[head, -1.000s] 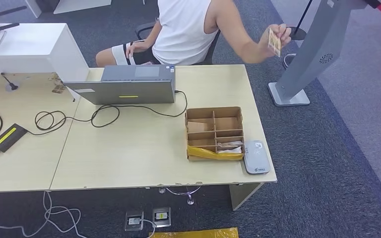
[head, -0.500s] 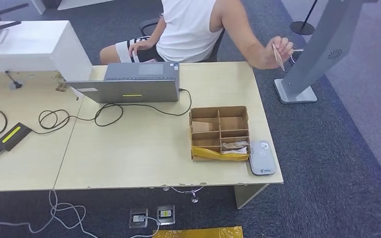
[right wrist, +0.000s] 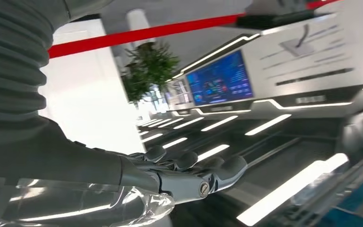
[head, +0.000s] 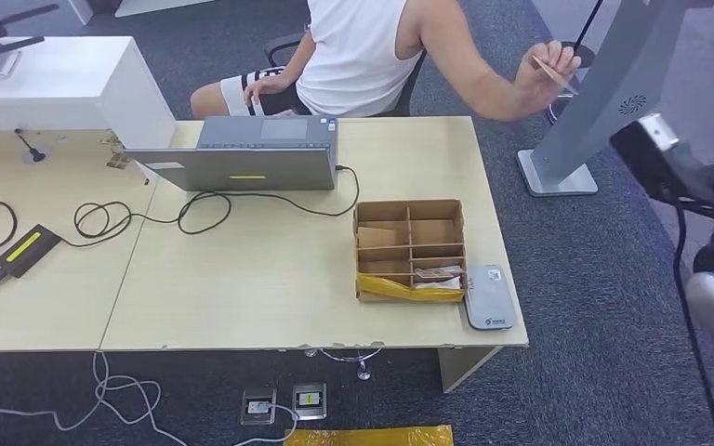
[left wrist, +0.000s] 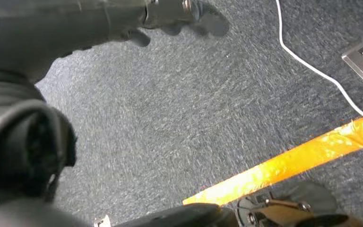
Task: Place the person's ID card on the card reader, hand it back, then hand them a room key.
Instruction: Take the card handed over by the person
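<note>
A seated person across the table (head: pixel 270 279) holds up a tan ID card (head: pixel 550 72) in a raised hand, beyond the table's far right corner. The grey card reader (head: pixel 488 297) lies at the front right corner, beside a cardboard compartment box (head: pixel 411 249) with room key cards (head: pixel 437 275) in a front cell. My right arm (head: pixel 679 172) comes in blurred at the right edge, well short of the card. My right hand (right wrist: pixel 189 175) has its fingers stretched out, with nothing in them. My left hand (left wrist: pixel 179 14) hangs over the carpet, holding nothing.
A grey laptop (head: pixel 242 163) stands at the table's far edge with cables trailing left to a black device (head: pixel 23 249). A grey kiosk stand (head: pixel 595 102) rises right of the table. Floor sockets (head: pixel 284 406) and orange tape (left wrist: pixel 288 165) lie below.
My right arm has risen into view at the right edge. The person's hand has lifted the card higher and tilted it flatter. The camera has shifted slightly.
</note>
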You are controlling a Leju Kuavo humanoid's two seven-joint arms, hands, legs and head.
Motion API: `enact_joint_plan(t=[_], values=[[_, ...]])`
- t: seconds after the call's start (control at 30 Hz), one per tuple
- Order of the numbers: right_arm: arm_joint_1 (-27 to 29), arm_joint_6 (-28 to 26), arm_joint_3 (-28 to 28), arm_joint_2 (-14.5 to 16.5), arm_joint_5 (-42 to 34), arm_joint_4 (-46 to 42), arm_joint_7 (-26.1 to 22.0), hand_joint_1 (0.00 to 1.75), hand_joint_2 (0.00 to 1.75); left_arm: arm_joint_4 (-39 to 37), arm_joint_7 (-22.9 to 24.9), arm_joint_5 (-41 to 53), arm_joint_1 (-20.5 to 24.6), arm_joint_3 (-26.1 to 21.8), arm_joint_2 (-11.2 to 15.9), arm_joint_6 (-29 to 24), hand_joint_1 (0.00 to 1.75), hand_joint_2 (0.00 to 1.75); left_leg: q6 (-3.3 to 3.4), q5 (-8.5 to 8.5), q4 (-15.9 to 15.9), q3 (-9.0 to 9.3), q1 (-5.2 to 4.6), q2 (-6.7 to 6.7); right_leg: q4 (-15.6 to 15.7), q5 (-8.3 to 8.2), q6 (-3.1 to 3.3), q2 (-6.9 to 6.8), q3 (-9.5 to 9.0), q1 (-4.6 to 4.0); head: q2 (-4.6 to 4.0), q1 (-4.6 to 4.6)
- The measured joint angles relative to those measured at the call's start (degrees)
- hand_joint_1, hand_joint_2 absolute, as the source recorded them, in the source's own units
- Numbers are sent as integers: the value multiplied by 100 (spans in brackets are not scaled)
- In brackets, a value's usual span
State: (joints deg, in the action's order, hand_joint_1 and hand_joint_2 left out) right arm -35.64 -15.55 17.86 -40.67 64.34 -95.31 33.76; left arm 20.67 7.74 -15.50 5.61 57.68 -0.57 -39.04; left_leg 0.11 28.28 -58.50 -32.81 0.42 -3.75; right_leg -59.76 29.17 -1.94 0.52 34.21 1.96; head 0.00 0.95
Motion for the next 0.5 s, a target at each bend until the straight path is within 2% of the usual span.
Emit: enact_joint_plan(t=[0.2, 0.5], values=[[-274, 120, 1101, 237, 38, -194, -102, 0, 175, 136, 145, -4, 56, 2, 39, 110, 0, 0, -17, 15, 4, 11, 4, 58, 0, 1, 9, 54, -2, -6, 0, 5], [-767, 327, 2076, 644, 49, -163, -257, 0, 175, 199, 207, -141, 67, 2, 128, 147, 0, 0, -21, 10, 3, 23, 4, 70, 1, -12, 20, 62, -3, -9, 0, 3]])
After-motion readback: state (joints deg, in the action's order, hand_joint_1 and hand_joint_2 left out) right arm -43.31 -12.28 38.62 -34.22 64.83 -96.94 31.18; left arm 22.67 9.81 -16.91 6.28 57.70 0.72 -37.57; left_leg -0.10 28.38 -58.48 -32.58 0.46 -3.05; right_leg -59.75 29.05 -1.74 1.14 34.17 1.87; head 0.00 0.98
